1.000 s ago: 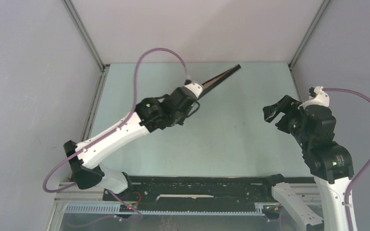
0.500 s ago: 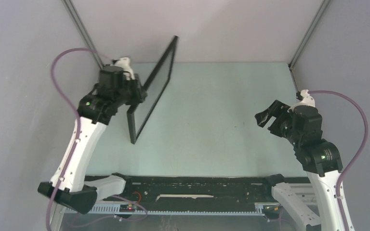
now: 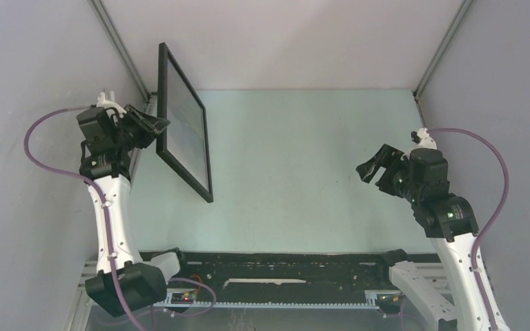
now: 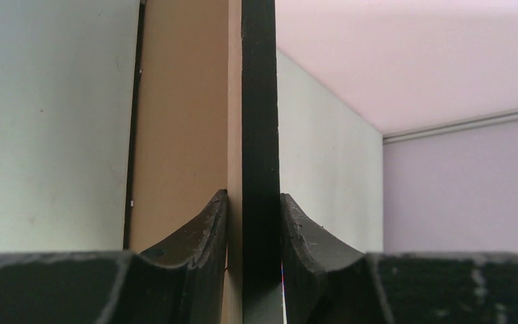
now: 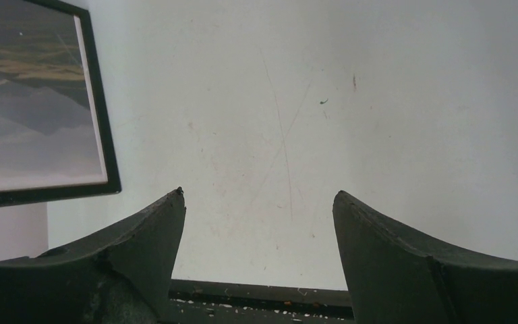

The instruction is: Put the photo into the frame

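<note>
My left gripper (image 3: 153,128) is shut on the left edge of the frame (image 3: 184,177) and holds it upright above the table's far left, black front facing right. In the left wrist view both fingers of the left gripper (image 4: 253,202) pinch the frame's black rim (image 4: 259,101), with a brown backing board (image 4: 182,121) on its rear side. The photo (image 5: 30,101), a grey-brown mountain scene with a white border, shows behind the pane inside the black rim (image 5: 40,196). My right gripper (image 3: 369,169) is open and empty over the table's right side (image 5: 256,196).
Grey enclosure walls stand close at the left, back and right; the frame's top corner is near the back left metal post (image 3: 121,52). A black rail (image 3: 283,265) runs along the near edge. The pale green tabletop (image 3: 303,152) lies between the arms.
My left arm has swung the frame from the back centre to the far left and turned it upright. My right gripper has drifted slightly left, still open.
</note>
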`<state>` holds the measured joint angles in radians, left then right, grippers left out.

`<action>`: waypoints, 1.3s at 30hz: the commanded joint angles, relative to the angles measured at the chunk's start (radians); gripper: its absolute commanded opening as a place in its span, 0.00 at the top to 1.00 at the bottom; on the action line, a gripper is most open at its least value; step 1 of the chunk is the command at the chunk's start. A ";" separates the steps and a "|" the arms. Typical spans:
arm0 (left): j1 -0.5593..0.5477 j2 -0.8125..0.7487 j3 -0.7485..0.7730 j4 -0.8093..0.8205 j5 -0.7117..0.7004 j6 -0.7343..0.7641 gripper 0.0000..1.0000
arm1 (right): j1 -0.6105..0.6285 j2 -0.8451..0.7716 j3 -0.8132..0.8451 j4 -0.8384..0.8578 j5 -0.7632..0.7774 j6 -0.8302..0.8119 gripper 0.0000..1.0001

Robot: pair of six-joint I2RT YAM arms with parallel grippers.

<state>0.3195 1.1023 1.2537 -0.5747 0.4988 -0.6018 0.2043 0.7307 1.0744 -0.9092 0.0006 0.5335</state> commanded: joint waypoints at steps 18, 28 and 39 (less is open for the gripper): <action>0.150 -0.116 -0.217 0.064 0.041 -0.203 1.00 | -0.003 0.080 -0.081 0.155 -0.129 0.025 0.15; 0.151 -0.107 -0.361 0.249 0.092 -0.334 1.00 | 0.023 0.090 -0.126 0.182 -0.140 0.049 0.15; 0.151 -0.190 -0.599 0.365 0.043 -0.367 1.00 | 0.064 0.114 -0.148 0.194 -0.115 0.065 0.15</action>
<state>0.4706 0.9802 0.7055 -0.3195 0.5491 -0.9386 0.2485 0.8356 0.9333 -0.7555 -0.1322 0.5850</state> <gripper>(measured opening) 0.294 0.850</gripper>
